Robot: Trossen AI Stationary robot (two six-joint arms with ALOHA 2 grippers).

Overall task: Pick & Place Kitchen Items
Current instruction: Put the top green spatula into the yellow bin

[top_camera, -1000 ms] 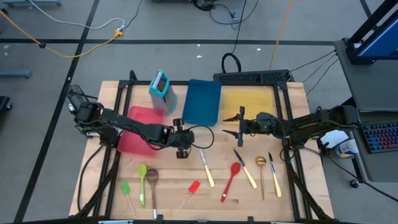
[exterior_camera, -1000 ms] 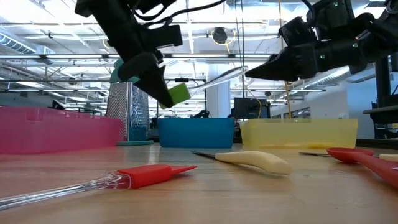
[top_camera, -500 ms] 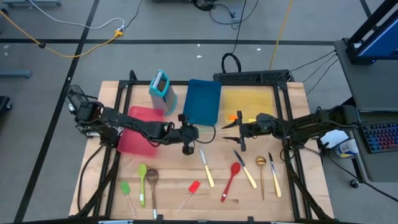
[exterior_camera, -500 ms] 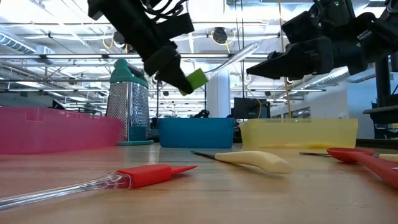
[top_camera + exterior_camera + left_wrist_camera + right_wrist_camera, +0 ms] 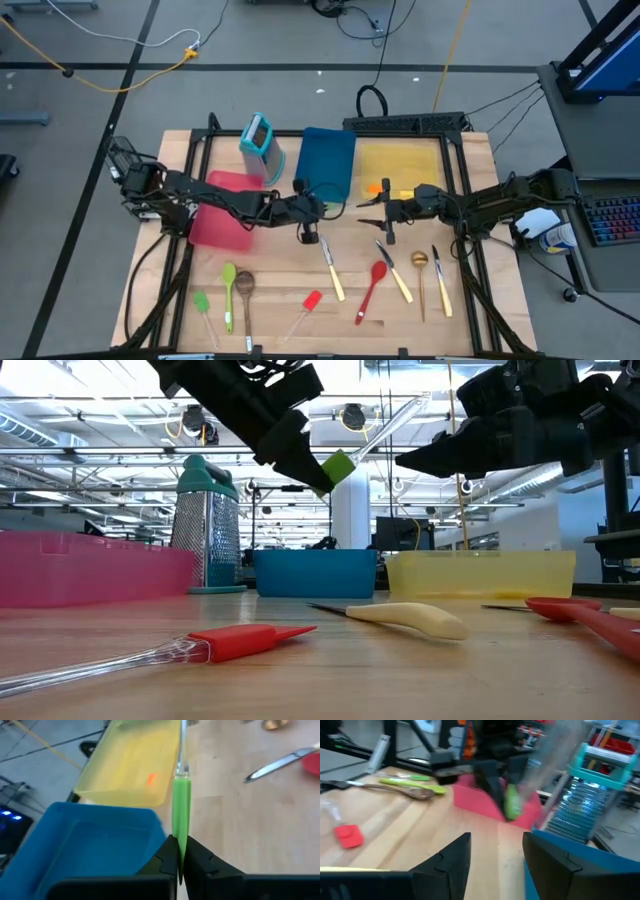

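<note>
Above wooden table [image 5: 480, 300], left gripper [image 5: 178, 855] clamps green spatula [image 5: 181, 802]; right gripper [image 5: 495, 847] hovers, fingers apart.

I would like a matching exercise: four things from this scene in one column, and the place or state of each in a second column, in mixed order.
Things
1. green mini spatula
2. orange mini spatula
3. red spoon
4. right gripper

Places or states
A. lies in the yellow tray
B. open, holding nothing
C. held in the shut left gripper
D. lies on the table

Pairs: 1-C, 2-A, 3-D, 4-B
</note>
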